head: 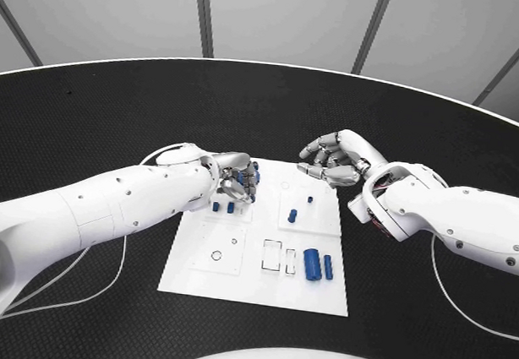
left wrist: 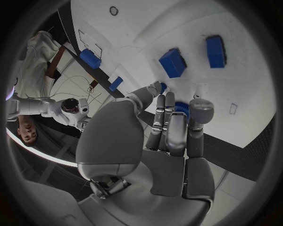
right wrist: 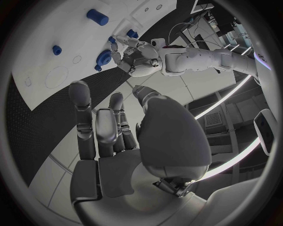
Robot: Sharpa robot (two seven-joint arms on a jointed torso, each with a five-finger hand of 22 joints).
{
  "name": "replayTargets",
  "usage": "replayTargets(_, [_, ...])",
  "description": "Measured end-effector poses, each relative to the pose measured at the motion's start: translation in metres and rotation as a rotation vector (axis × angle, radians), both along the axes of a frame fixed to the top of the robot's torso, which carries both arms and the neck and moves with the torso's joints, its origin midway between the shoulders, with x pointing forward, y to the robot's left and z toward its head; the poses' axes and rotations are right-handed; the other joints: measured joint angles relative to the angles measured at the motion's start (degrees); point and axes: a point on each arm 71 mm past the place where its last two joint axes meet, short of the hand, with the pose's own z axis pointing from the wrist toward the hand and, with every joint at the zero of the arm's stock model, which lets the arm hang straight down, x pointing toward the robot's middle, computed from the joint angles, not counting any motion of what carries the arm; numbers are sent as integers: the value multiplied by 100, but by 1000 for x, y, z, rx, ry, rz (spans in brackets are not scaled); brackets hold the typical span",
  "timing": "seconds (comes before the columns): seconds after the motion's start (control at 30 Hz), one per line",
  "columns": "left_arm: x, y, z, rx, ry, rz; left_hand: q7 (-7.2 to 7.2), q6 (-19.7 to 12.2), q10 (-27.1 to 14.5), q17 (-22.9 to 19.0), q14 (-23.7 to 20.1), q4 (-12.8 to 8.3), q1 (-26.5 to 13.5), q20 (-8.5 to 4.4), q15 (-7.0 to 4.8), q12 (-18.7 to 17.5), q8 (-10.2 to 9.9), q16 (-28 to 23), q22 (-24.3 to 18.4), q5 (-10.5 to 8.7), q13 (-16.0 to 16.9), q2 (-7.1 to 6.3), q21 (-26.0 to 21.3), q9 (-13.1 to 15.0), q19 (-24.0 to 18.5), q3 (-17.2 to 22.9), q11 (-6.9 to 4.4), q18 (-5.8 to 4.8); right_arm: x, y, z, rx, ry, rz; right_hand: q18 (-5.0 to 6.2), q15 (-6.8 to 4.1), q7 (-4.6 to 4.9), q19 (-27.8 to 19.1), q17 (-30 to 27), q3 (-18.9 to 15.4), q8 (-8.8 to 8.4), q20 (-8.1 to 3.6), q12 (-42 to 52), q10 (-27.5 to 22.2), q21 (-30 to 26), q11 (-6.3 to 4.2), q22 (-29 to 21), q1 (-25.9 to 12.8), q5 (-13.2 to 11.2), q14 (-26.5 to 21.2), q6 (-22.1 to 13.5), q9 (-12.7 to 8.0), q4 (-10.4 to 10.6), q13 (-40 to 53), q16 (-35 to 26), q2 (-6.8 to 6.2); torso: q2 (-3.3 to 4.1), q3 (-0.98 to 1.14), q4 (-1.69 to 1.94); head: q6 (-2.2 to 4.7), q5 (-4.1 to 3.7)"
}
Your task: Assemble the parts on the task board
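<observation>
From the head camera I see the white task board [head: 255, 272] flat on the black worktop [head: 93, 123], with my left hand [head: 235, 182] over its far left corner and my right hand [head: 335, 159] just off its far right corner. Two blue cylinders [head: 318, 264] lie side by side on the board, well back from both sets of fingers. My left wrist camera adds what the head view hides: a blue part [left wrist: 181, 108] sits between the left fingers [left wrist: 167, 123] and thumb, so that hand is grasping it, fingertips close above the board [left wrist: 177, 28]. Two blue blocks [left wrist: 172, 62] stand just beyond those fingertips. My right wrist camera shows the right fingers [right wrist: 100, 127] loosely extended, apart, holding nothing, clear of the board [right wrist: 53, 47]
</observation>
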Motion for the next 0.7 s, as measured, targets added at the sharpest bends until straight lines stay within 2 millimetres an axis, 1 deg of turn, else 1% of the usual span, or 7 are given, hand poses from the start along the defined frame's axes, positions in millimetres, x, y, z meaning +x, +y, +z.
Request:
replayTargets(0.27, [1,3,0,1,1,9,0,0,0,-11,0,0,0,0,0,-7,0,0,-1,0,-6,0,0,0,0,0,0,0,0,0,0,0,-1,-1,0,0,0,0,0,0,0,0,0,0,0,0,0,0,0,0,0,0,0,0,0,0,-1,9,-4,14,9])
replayTargets(0.4, [1,2,0,-1,-4,12,0,0,0,122,0,-9,-41,0,0,-74,-25,0,-24,0,-29,-41,0,0,0,-40,0,1,0,0,0,0,-1,-2,0,0,0,0,0,0,0,0,0,0,0,0,0,0,0,0,0,0,0,0,0,0,2,12,-7,20,11])
replayTargets(0.47, [1,2,0,-3,-7,13,8,-75,-5,219,43,-18,-80,0,2,-120,-72,20,-56,0,-45,-80,0,-4,0,-98,5,1,0,0,0,0,-1,-2,0,0,0,0,0,0,0,0,0,0,0,0,0,0,0,0,0,0,0,0,0,0,3,13,-7,25,12])
replayTargets(0.57, [1,1,0,-2,-5,12,72,-363,-44,294,73,-53,-153,0,32,-180,-245,38,-112,0,-66,-178,-32,-64,0,-186,83,1,0,-1,0,0,-1,-2,0,0,0,0,0,0,0,0,0,0,-23,0,-18,0,0,0,0,0,0,-20,-28,0,5,14,-7,27,12])
replayTargets(0.63, [1,1,0,0,-2,10,107,-455,-85,276,58,-46,-25,23,47,-244,-337,38,-138,346,-82,-51,-33,-95,-23,-59,124,1,0,-1,0,0,-1,-2,0,0,0,0,0,0,0,0,0,0,-23,0,-18,0,0,0,0,0,0,-23,-28,0,5,14,-7,27,9])
replayTargets(0.67, [1,0,0,1,0,10,127,-498,-97,247,42,-47,-17,31,63,-265,-383,38,-157,432,-82,-44,-51,-109,-31,-44,136,2,0,-1,0,0,-1,-2,0,0,0,0,0,0,0,0,0,0,-23,0,-19,0,0,0,0,0,0,-23,-28,0,5,14,-6,24,7])
replayTargets(0.7, [1,0,0,2,1,10,135,-525,-111,228,38,-47,-22,47,67,-279,-410,38,-169,453,-82,-49,-72,-117,-48,-44,150,1,0,-1,0,0,-1,-2,0,0,0,0,0,0,0,0,0,0,-23,0,-19,0,0,0,0,0,0,-23,-28,0,5,14,-6,23,6])
